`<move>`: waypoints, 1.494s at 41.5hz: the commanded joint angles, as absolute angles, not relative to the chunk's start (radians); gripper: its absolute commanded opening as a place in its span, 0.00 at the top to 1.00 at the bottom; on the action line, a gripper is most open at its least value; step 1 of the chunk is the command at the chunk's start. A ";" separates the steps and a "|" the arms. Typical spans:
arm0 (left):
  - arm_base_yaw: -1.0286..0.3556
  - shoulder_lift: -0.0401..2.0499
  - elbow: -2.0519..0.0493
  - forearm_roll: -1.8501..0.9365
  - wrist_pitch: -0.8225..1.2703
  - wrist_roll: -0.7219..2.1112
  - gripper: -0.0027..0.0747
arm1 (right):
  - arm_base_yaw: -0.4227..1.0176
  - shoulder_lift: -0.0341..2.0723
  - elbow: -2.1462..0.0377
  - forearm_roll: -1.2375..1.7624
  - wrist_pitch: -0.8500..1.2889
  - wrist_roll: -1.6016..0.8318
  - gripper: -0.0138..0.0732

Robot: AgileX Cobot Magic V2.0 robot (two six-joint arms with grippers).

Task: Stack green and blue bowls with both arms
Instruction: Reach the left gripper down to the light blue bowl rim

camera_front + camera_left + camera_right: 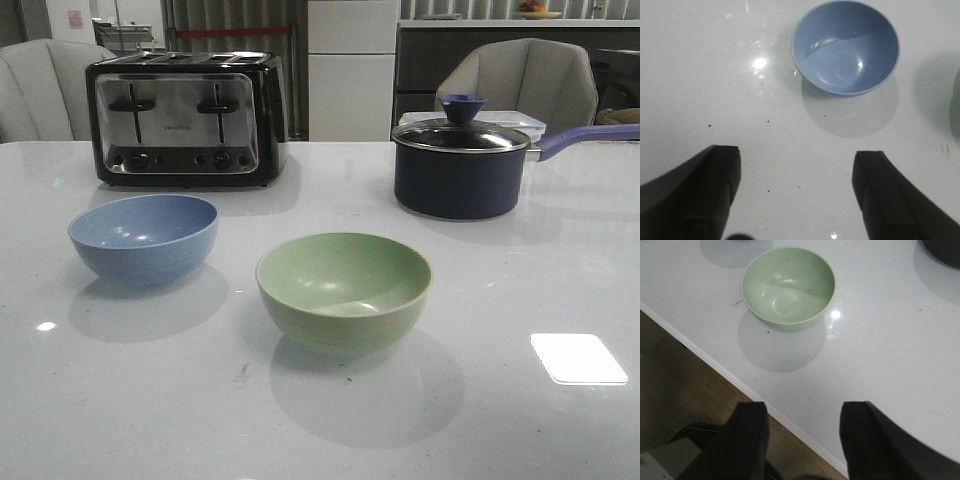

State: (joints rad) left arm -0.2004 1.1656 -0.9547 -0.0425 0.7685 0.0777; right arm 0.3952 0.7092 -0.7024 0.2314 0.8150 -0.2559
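Note:
The light blue bowl (143, 237) stands upright and empty on the white table at the left. The sage green bowl (343, 290) stands upright and empty near the middle, apart from it. No gripper shows in the front view. In the left wrist view my left gripper (797, 162) is open and empty above bare table, well short of the blue bowl (845, 47). In the right wrist view my right gripper (805, 412) is open and empty over the table's front edge, short of the green bowl (787, 287).
A black and chrome toaster (187, 118) stands at the back left. A dark navy saucepan (461, 165) with a lid and purple handle stands at the back right. Chairs stand behind the table. The table's front edge (715, 362) and wooden floor show in the right wrist view.

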 commanded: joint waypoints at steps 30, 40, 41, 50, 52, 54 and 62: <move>-0.194 1.914 -1.458 -0.063 0.678 0.071 0.29 | 0.396 0.704 -0.728 0.237 0.760 -0.263 0.33; -0.194 1.933 -1.469 -0.063 0.675 0.071 0.52 | 0.396 0.704 -0.728 0.237 0.760 -0.263 0.33; -0.194 1.933 -1.469 -0.063 0.675 0.071 0.55 | 0.396 0.704 -0.728 0.237 0.760 -0.263 0.33; -0.194 1.933 -1.469 -0.063 0.683 0.071 0.76 | 0.396 0.704 -0.728 0.237 0.760 -0.263 0.33; -0.194 1.933 -1.469 -0.063 0.685 0.071 0.80 | 0.396 0.704 -0.728 0.237 0.760 -0.263 0.33; -0.194 1.933 -1.469 -0.063 0.688 0.071 0.83 | 0.396 0.704 -0.728 0.237 0.760 -0.263 0.33; -0.194 1.913 -1.469 -0.080 0.725 0.071 0.85 | 0.396 0.704 -0.728 0.237 0.760 -0.263 0.33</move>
